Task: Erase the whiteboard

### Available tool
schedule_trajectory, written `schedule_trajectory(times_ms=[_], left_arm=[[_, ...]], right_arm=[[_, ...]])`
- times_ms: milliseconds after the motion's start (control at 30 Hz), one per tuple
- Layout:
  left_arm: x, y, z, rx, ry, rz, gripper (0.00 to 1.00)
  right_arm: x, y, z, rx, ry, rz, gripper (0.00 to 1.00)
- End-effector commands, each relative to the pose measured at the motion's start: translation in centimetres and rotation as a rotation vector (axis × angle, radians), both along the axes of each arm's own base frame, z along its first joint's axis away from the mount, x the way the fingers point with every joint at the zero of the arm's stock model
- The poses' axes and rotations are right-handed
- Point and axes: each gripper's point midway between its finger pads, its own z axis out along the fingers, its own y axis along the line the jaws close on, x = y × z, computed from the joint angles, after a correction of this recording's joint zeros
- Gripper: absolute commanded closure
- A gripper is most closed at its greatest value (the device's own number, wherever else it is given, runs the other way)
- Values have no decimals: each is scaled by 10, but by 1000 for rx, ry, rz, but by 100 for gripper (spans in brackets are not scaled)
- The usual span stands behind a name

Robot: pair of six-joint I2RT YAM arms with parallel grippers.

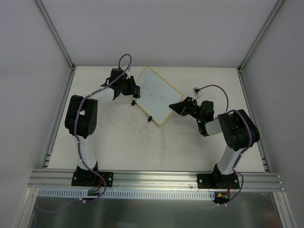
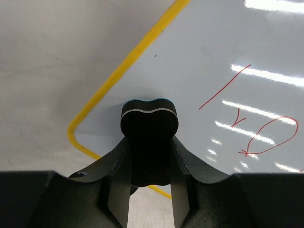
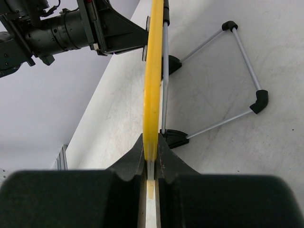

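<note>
No legible text, only red scribbles on the whiteboard

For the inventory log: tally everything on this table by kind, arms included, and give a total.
whiteboard: 1
eraser: 1
wire stand: 1
robot arms: 2 (left arm, right arm)
Total: 5

The left arm and right arm share one build: black joint housings, white tubes between them, a thin purple cable looped along each, and a black base plate at six o'clock. The left gripper and right gripper have matte black, wedge-shaped fingers.
</note>
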Motion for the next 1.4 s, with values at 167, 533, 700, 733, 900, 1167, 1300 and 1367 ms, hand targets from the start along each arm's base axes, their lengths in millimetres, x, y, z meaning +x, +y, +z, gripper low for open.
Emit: schedule_trajectory(times_ms=[167, 533, 700, 733, 900, 1167, 1300, 1367], left_arm=[[-41, -63, -2, -93, 49, -133, 100], [-110, -122, 1, -190, 91, -241, 100], [-127, -139, -3, -218, 103, -279, 100], [-128, -141, -5, -218, 108, -286, 100], [-116, -140, 0, -190, 75, -289, 100], [-58, -73, 14, -102, 36, -152, 100], [-33, -44, 29, -32, -15, -98, 100], [-20, -37, 42, -10, -58, -88, 100]], right_arm=[[-9, 17, 76, 86, -320, 95, 100], [-10, 18, 75, 88, -314, 100, 100], [-10, 18, 76, 88, -315, 102, 100], [-10, 18, 76, 89, -314, 102, 100], [-10, 19, 76, 90, -314, 102, 100], [-10, 19, 77, 90, -317, 103, 100], [-10, 20, 77, 92, -317, 106, 100], [-11, 21, 76, 91, -314, 108, 100]])
